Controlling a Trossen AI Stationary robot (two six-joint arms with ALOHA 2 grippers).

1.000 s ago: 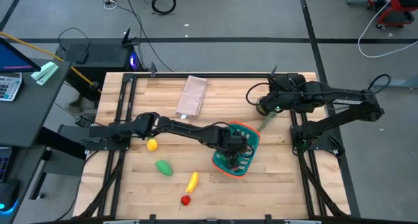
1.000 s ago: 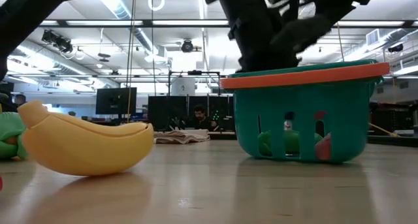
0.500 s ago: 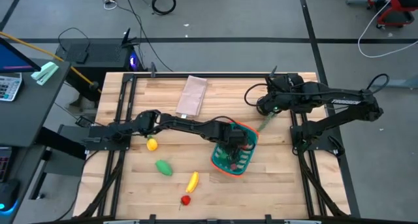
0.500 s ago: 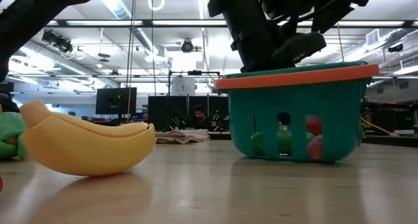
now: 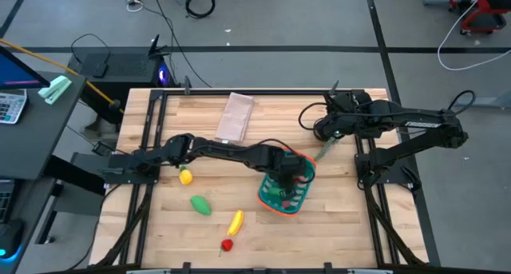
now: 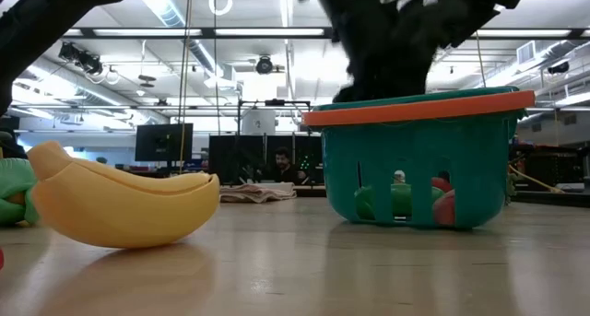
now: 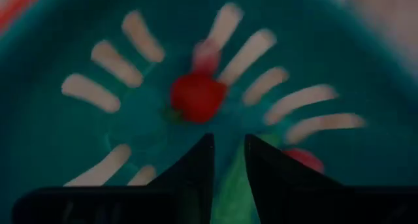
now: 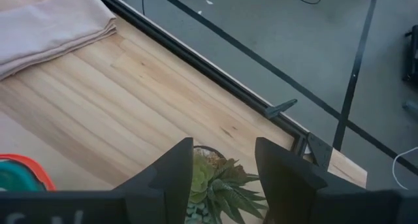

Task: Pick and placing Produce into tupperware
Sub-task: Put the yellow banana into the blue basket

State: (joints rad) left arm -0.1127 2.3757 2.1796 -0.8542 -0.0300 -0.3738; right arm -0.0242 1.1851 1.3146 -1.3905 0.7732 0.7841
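The teal basket with an orange rim [image 5: 306, 158] stands on the table right of centre and also shows in the low view [image 6: 419, 107]. My left gripper [image 5: 286, 178] reaches down into it, its fingers a narrow gap apart [image 7: 229, 145] and holding nothing. Below them on the basket floor lie a red tomato ball [image 7: 198, 96], a second red piece [image 7: 302, 159] and a green piece [image 7: 228, 198]. A lemon [image 5: 186, 176], a green pod [image 5: 200, 204], a banana [image 5: 235, 222] and a small red ball [image 5: 227, 244] lie on the table to the left. My right gripper [image 5: 323, 132] waits open at the far right.
A folded beige cloth [image 5: 235, 118] lies at the far middle of the table. A small potted green plant [image 8: 212, 181] stands under my right gripper, just beyond the basket. The banana [image 6: 120, 205] lies close to the low camera. Bare wood lies near the front right.
The basket has slid a little toward the table's left and turned slightly, then stayed put. My left gripper has risen a little inside it, and the dark fingertip seen earlier through the basket's slots no longer shows.
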